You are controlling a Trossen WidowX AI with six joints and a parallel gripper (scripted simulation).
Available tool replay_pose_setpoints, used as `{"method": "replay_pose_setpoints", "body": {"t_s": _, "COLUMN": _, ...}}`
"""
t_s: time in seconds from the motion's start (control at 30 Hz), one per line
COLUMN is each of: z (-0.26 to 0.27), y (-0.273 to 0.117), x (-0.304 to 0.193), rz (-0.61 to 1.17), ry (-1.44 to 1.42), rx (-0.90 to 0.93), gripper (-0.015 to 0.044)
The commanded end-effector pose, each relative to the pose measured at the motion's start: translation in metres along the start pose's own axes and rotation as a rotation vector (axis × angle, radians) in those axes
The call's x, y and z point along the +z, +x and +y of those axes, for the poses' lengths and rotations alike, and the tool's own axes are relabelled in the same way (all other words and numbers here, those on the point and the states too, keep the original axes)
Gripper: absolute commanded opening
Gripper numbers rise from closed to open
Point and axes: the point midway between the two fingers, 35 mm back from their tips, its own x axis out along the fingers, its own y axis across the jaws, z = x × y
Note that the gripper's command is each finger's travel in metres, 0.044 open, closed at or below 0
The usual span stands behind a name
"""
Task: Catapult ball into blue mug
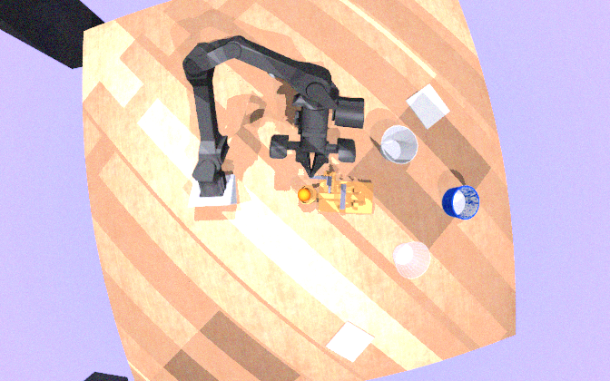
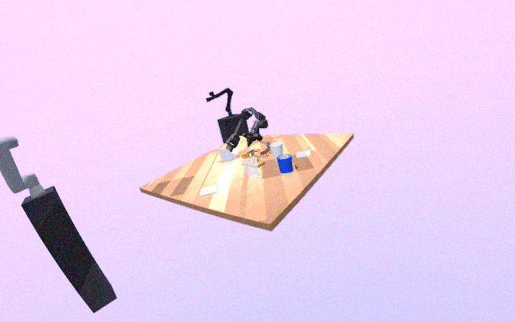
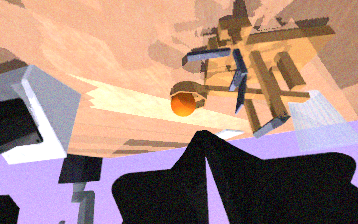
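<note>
The orange ball (image 1: pixel 304 194) (image 3: pixel 183 104) sits in the round cup at the end of the catapult's arm. The yellow catapult (image 1: pixel 367 204) (image 3: pixel 303 46) stands mid-table, with grey bars across it. Its cup end faces the robot's base and its other end is toward the blue mug (image 1: pixel 473 202) (image 2: pixel 285 165). The mug stands upright near the far right edge in the top view and is out of the wrist view. My gripper (image 1: pixel 311 175) (image 3: pixel 201 135) is shut and empty. Its tips are beside the catapult's grey side lever, close to the ball; contact cannot be told.
A grey-white cup (image 1: pixel 408 145) (image 2: pixel 277 149) and a clear cup (image 1: pixel 415 264) (image 2: pixel 252 171) (image 3: pixel 322 124) stand on either side between catapult and mug. Two white tiles lie farther out, one (image 1: pixel 428 109) beyond the grey-white cup, another (image 1: pixel 350 341) near the table's lower edge.
</note>
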Motion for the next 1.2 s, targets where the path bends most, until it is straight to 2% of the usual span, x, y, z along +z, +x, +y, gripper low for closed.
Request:
{"method": "replay_pose_setpoints", "body": {"t_s": 0.0, "z": -0.001, "y": 0.005, "x": 0.004, "rz": 0.001, "ry": 0.003, "rx": 0.001, "gripper": 0.0}}
{"method": "replay_pose_setpoints", "body": {"t_s": 1.17, "z": -0.001, "y": 0.045, "x": 0.046, "rz": -0.002, "ry": 0.003, "rx": 0.0, "gripper": 0.0}}
